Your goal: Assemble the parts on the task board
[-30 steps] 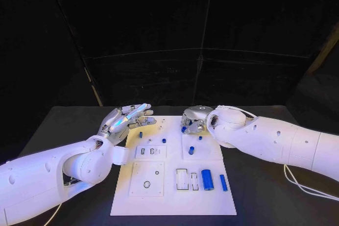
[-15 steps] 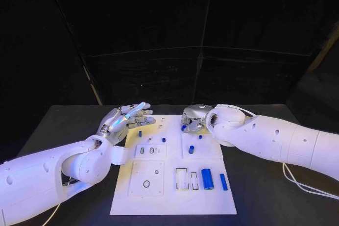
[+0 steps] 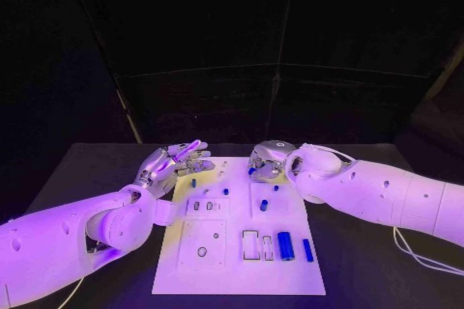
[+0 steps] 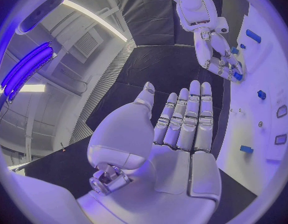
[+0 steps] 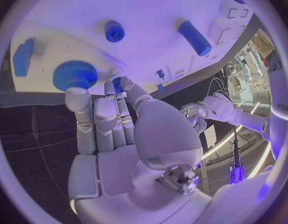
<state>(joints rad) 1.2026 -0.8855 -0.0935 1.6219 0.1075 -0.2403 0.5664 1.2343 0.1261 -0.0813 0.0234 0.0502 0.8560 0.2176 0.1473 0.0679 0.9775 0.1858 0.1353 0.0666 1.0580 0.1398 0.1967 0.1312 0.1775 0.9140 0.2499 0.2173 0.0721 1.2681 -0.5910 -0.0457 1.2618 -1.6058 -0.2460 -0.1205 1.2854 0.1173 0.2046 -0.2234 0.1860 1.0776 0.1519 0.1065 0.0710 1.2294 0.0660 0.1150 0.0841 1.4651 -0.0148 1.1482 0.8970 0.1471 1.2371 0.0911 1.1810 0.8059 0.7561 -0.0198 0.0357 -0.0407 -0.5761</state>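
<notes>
Gear work is what the right hand (image 5: 116, 129) seems busy with: in its wrist view the fingertips (image 5: 119, 84) pinch a small blue toothed gear (image 5: 117, 84) at the far end of the white task board (image 3: 290, 272), just beside a larger blue gear (image 5: 74, 75) that sits on the board. In the head view that hand (image 3: 267, 161) hangs over the board's far right corner. The left hand (image 3: 172, 163) is held up beside the board's far left edge, palm flat, fingers straight and together, holding nothing.

The other parts lie scattered on the board: a fat blue cylinder (image 3: 285, 246) and a thinner blue pin (image 3: 306, 249) near the close end beside two empty rectangular slots, and small blue pegs (image 3: 262, 204) further up.

These pieces look like hard plastic: light, stiff, not fragile, but smooth enough to squirt out of metal fingertips. I'd judge the small gear best held by its toothed rim, which gives some bite, and kept level so it meshes with its neighbour. The cylinder would roll on the desk if nudged; take it across its middle.
</notes>
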